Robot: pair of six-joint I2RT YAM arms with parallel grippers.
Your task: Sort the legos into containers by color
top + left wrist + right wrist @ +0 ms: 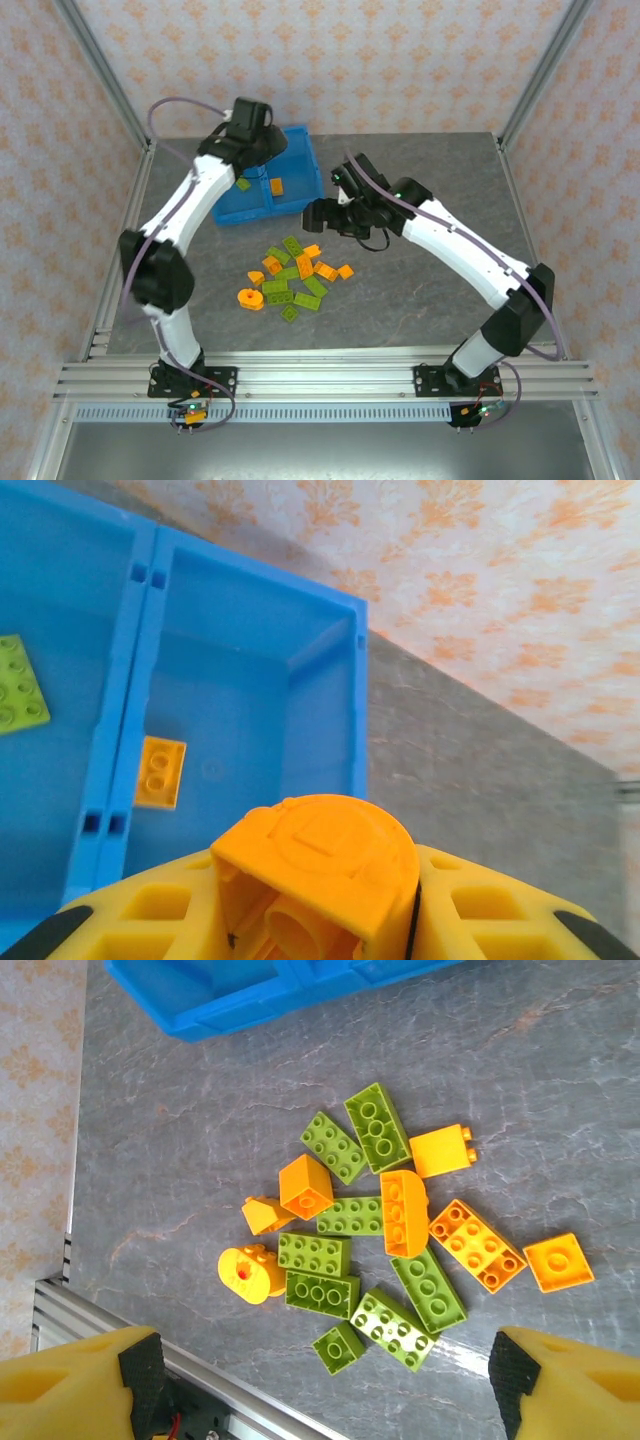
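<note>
My left gripper (315, 910) is shut on an orange lego with a rounded top (320, 865), held above the blue container (250, 610). Left of the middle wall (130, 680) lies a green lego (18, 683); right of it lies an orange lego (160, 772). From above, the left gripper (262, 152) hangs over the container (300, 150). My right gripper (322, 215) is open with nothing between its fingers (570, 1380). Below it on the table lies a loose pile of orange and green legos (380, 1215), with a round orange piece (250, 1272) at its edge.
The pile (295, 272) lies on the grey table between the container and the near edge. An aluminium rail (100, 1310) runs along the near edge. Frame posts and patterned walls enclose the table.
</note>
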